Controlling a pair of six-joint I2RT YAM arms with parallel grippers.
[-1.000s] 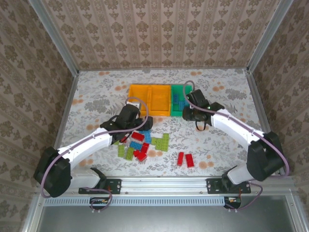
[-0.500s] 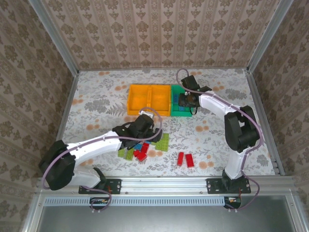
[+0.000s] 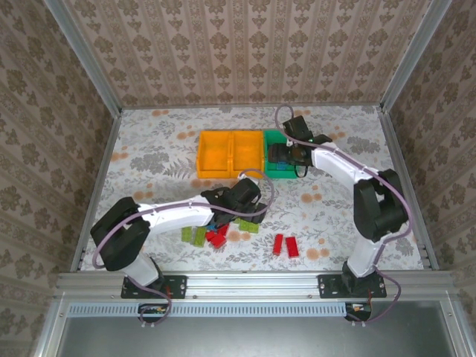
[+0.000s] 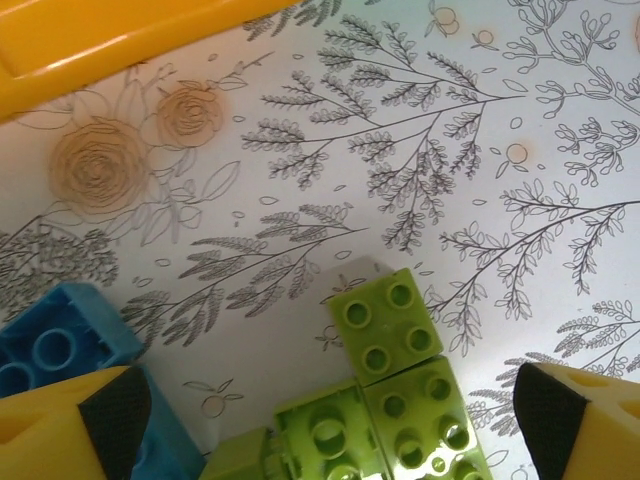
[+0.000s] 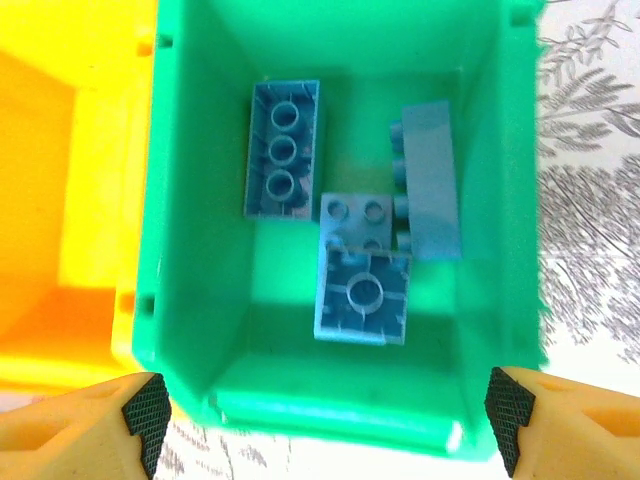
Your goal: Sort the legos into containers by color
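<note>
Right arm (image 3: 338, 167): jaws spread and empty above the green bin (image 5: 190, 150), upper middle of the overhead view, with blue bricks (image 5: 283, 148) inside. Left arm (image 3: 178, 216): jaws spread over lime bricks (image 4: 385, 325) on the tabletop (image 4: 450, 150). The next move is probably lowering and closing on one.

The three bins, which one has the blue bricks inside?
The green bin, at the right end of the row. The blue bricks lie on its floor; the other two bins are orange.
</note>
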